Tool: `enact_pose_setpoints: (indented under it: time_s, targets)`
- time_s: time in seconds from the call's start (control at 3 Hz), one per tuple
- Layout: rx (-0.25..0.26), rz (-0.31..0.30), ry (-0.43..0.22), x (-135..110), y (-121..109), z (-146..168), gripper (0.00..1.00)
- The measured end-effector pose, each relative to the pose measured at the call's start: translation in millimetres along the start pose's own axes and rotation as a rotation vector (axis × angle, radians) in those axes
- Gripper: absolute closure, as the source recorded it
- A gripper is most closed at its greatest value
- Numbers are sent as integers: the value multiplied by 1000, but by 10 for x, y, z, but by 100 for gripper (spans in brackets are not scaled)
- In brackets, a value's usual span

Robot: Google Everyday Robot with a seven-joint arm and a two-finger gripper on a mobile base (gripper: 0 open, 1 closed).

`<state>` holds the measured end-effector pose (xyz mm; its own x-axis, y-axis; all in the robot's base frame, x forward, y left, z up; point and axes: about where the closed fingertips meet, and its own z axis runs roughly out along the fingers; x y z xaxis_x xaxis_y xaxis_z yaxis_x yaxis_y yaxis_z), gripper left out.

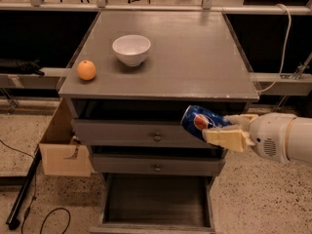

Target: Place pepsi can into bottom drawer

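Level with the top drawer, the gripper pinches the pepsi can, which juts beyond it.

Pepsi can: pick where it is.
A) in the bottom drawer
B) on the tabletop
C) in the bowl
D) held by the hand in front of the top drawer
D: the hand, at the right, grips the can in the air before the top drawer, above the open bottom drawer.

Glossy metal pepsi can, matt plastic end effector before top drawer
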<state>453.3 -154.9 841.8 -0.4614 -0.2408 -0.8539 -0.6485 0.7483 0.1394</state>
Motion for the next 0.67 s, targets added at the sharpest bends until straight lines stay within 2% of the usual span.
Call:
enact_pose_setpoints:
  time_s: [0.33,0.67]
  targets:
    - [-7,-3,13,115,45,21,100]
    - [-35,28,49,706,179,-42,100]
